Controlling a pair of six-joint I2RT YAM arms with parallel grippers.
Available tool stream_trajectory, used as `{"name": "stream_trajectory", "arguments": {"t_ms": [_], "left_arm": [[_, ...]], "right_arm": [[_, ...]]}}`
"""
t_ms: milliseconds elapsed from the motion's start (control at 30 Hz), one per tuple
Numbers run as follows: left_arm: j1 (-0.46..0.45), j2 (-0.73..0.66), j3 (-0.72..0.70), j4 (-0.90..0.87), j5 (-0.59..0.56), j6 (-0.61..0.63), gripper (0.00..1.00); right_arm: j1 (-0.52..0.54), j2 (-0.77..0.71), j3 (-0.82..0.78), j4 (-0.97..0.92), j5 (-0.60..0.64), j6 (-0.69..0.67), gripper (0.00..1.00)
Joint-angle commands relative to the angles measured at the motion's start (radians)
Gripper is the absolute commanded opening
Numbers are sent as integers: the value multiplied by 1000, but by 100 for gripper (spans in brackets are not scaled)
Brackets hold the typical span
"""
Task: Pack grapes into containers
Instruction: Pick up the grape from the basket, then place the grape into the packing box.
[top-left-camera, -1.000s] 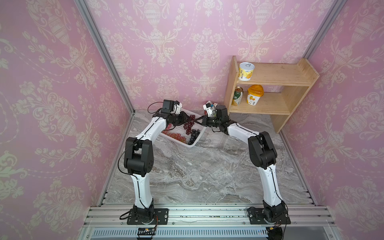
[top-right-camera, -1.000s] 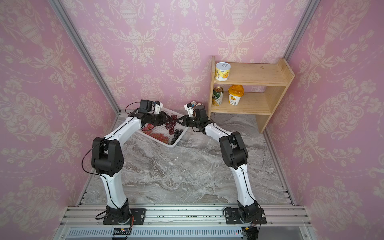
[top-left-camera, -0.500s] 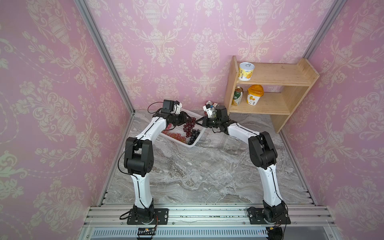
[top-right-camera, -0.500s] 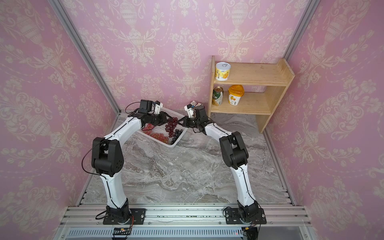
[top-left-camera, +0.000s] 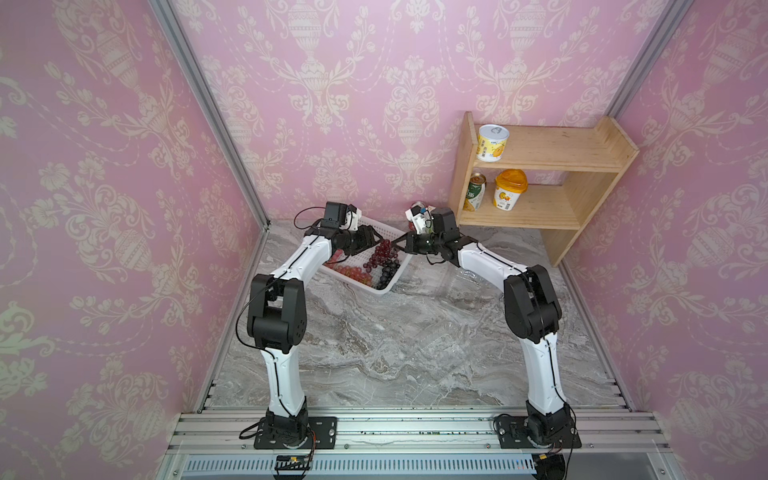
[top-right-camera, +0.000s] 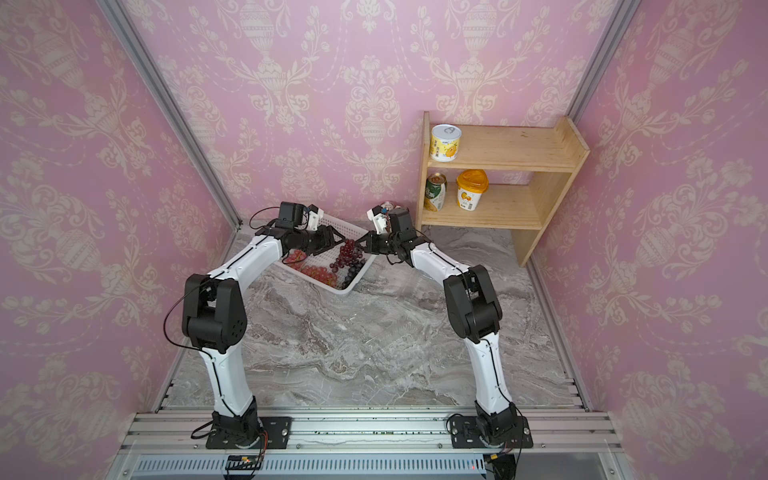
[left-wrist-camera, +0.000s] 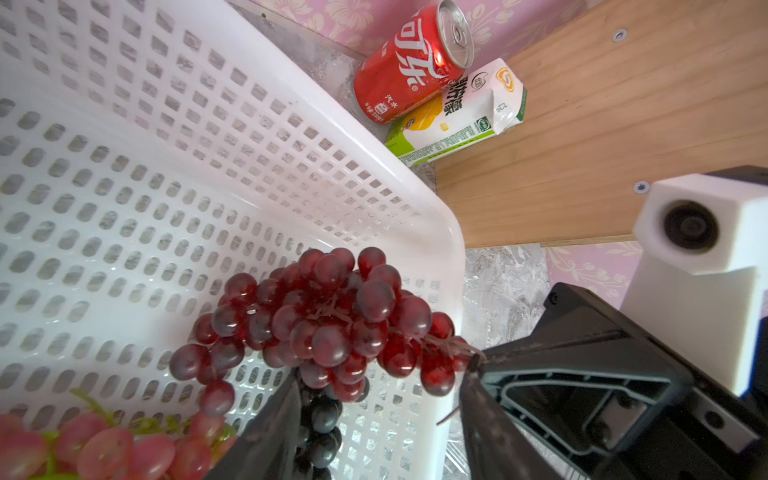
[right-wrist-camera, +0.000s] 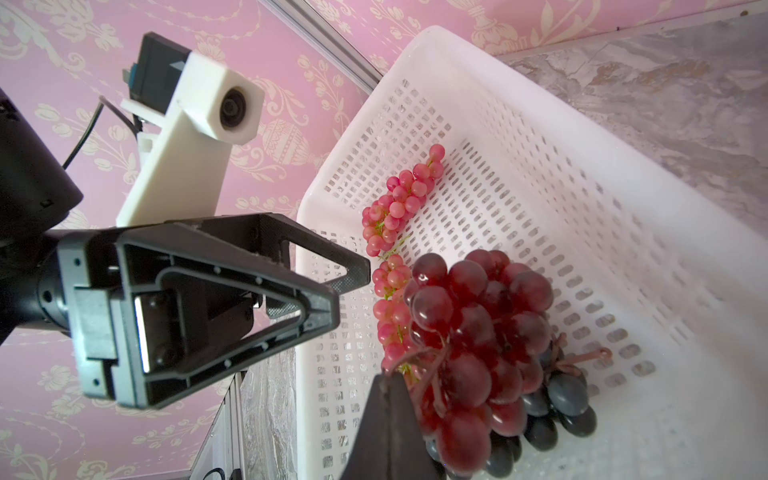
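The right hand (left-wrist-camera: 477, 365) is pinched tight on the stem of a dark red bunch (left-wrist-camera: 332, 316) of grapes, which hangs inside the white perforated basket (top-left-camera: 387, 291) near one corner, over a near-black bunch (right-wrist-camera: 561, 399). The left hand (right-wrist-camera: 352, 291) hovers just beside that bunch with its jaws spread wide and nothing between them. Two pink bunches (right-wrist-camera: 395, 203) lie on the basket floor. Clear containers (top-left-camera: 462, 286) sit on the marble tabletop (top-left-camera: 374, 353), close to the right arm and apart from the basket.
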Motion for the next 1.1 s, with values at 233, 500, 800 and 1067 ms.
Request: {"name": "stream_trajectory", "arguments": {"t_ms": [233,500,800,1067], "left_arm": [[57,-120,-63,54,-38,-43,99],[65,-171,-82,59,-42,-43,99],[86,-208,-127,102,-30,-78,99],[84,-225,-154,124,-17,-91,99]], "right_arm": [[35,-95,152,-194,35,-116,0],[68,-154,296,-371,78,-195,0],[93,-295,381,-528,149,-246,0],[109,-493,242,-635,270,-258,0]]}}
